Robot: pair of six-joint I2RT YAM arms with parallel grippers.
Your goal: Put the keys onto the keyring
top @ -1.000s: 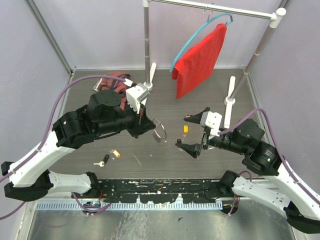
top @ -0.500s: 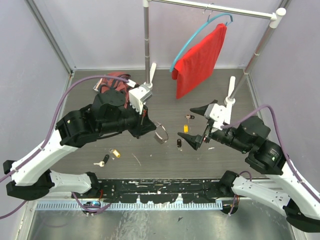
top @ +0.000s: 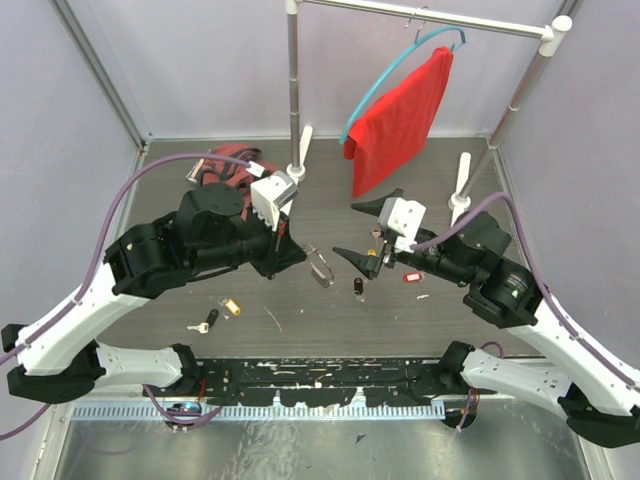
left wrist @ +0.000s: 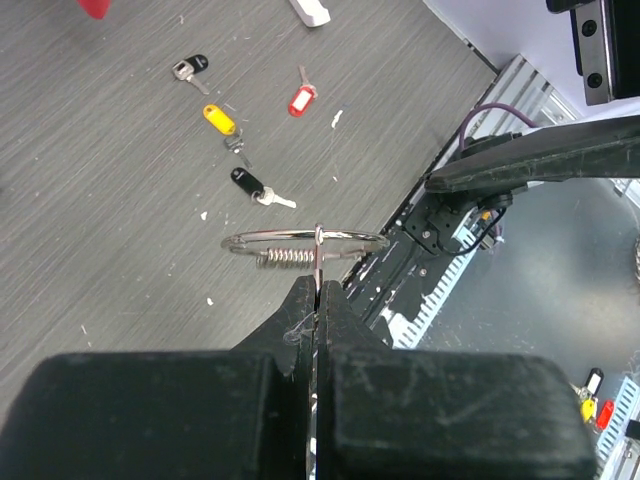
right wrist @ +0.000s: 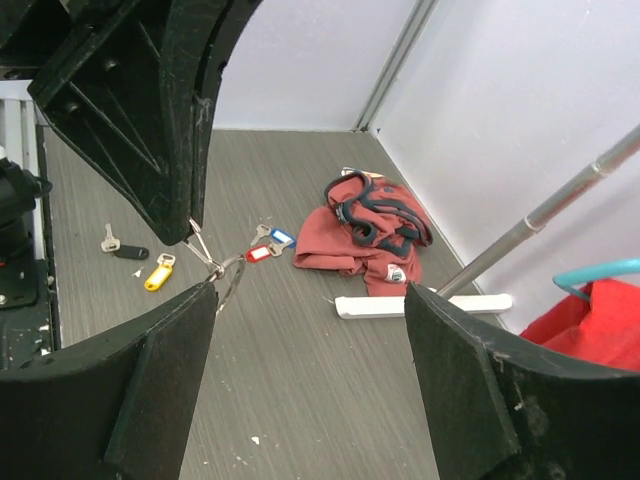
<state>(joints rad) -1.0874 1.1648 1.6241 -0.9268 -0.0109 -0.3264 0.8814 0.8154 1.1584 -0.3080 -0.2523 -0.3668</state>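
Clearances around the two hands. The wide gap between the fingers of the right gripper (top: 345, 228) is unobstructed. Just ahead of it, apart, the left gripper (top: 301, 257) and its pinched keyring (top: 322, 268) bar the way. Below the right gripper, four tagged keys (left wrist: 247, 181) lie scattered on the table (top: 300, 320), bare surface between them. Ahead and to its right: rack post (right wrist: 545, 215), foot bar (right wrist: 420, 303), crumpled garment (right wrist: 370, 235), hanging red cloth (right wrist: 600, 325).

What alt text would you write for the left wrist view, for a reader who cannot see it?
The left gripper, its black fingers shut, pinches a thin silver keyring above a grey table. Beyond the ring lie four loose keys with black, yellow and red tags.
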